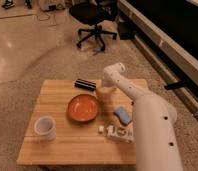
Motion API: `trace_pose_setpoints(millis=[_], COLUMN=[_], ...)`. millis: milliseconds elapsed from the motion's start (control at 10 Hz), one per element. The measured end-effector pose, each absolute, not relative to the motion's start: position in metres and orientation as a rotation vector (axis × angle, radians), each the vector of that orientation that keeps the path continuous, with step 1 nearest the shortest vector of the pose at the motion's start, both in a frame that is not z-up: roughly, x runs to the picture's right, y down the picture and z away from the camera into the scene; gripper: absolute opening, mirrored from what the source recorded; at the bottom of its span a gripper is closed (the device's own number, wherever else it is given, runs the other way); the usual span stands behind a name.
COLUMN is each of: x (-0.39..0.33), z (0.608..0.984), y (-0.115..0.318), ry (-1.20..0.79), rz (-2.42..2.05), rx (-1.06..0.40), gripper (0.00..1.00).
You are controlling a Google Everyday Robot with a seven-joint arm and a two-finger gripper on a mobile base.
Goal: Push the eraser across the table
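Observation:
The eraser (85, 84) is a small black bar with a pale stripe, lying near the far edge of the light wooden table (57, 150), just beyond the orange bowl. My gripper (105, 91) hangs from the white arm just to the right of the eraser's right end, low over the tabletop. I cannot tell whether it touches the eraser.
An orange bowl (83, 107) sits mid-table. A white cup (45, 127) stands front left. A blue-grey block (123, 115) and a white tube-like object (119, 132) lie at the right, beside my arm. A black office chair (94, 20) stands on the floor beyond the table.

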State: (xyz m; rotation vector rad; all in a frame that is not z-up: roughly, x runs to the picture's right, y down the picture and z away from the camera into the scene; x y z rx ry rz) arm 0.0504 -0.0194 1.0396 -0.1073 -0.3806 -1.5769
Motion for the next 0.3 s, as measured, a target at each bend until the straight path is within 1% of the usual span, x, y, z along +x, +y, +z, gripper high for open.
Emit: trace_pose_setpoints(millis=[300], x=[0.0457], z=[1.0374], y=[-0.0205], ry=[-0.385], rz=[-1.580], rx=[-0.099], gripper=[0.80])
